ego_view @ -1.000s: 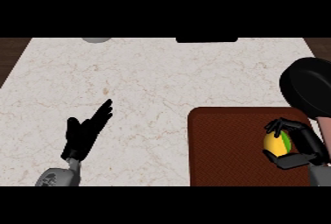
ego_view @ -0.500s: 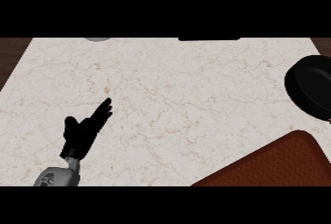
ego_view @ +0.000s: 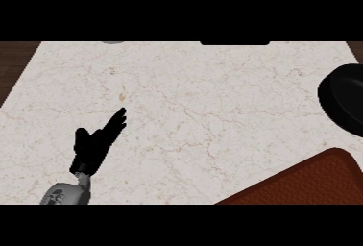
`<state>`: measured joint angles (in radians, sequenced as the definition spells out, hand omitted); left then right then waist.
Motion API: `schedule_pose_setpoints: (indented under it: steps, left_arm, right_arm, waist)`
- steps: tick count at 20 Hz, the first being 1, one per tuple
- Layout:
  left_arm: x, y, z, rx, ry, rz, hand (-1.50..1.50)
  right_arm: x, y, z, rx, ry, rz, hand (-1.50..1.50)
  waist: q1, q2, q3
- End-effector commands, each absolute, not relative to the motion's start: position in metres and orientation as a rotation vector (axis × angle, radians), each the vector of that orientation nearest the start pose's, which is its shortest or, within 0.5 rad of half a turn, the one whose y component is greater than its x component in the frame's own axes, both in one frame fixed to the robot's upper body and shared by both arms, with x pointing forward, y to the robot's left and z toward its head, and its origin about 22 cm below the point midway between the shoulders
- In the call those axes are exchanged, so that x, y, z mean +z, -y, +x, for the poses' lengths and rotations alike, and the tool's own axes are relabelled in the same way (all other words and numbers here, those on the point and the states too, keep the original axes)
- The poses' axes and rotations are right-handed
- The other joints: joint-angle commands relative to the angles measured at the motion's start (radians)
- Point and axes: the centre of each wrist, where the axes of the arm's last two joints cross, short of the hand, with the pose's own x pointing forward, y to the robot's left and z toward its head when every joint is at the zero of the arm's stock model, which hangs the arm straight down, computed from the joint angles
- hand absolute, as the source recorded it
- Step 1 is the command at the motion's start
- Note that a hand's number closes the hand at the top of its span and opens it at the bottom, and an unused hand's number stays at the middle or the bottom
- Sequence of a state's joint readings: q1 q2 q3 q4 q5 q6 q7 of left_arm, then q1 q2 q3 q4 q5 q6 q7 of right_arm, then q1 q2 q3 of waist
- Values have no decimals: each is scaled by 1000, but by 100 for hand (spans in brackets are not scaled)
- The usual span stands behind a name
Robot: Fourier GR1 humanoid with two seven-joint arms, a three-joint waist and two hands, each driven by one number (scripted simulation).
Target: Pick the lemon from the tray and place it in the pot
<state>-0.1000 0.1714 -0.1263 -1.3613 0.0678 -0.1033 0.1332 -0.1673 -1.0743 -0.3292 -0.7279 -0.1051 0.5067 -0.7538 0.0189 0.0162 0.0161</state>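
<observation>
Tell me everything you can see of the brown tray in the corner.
The tray is dark reddish-brown with a finely textured surface and a rounded corner. Only that corner part shows, at the view's lower right, cut off by the edges. Its sides run slantwise across the pale marble counter. Nothing rests on the visible part. The black pot sits beyond it, apart.

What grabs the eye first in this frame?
The black left hand at lower left, open with fingers straight over the pale marble counter. Next come the black pot, cut off by the right edge, and the reddish-brown tray, lying skewed in the lower right corner. Neither the lemon nor the right hand is in view.
</observation>
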Motion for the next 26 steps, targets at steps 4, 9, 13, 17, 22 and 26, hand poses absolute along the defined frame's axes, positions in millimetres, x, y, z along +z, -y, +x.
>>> schedule_pose_setpoints:
  steps: [4,9,13,17,22,26]
  left_arm:
    - [-15,-229,269,-303,1301,-90,0]
    - [-20,-224,269,-338,1308,-101,0]
    - [-21,-221,268,-343,1286,-126,0]
    - [-18,-222,272,-338,1293,-123,0]
    - [-22,-231,278,-342,1293,-121,0]
    - [-14,-220,284,-333,1291,-84,0]
  right_arm:
    - [193,613,188,636,1849,-445,150]
    - [210,609,203,686,1847,-517,150]
    - [220,601,218,808,1793,-536,150]
    - [223,592,235,901,1737,-551,150]
    - [211,572,264,1052,1687,-587,150]
    - [216,547,296,1206,1592,-737,150]
  waist:
    - [21,0,-3]
    - [54,8,-7]
    - [59,6,-9]
    - [64,6,-10]
    - [53,5,-12]
    - [57,4,-13]
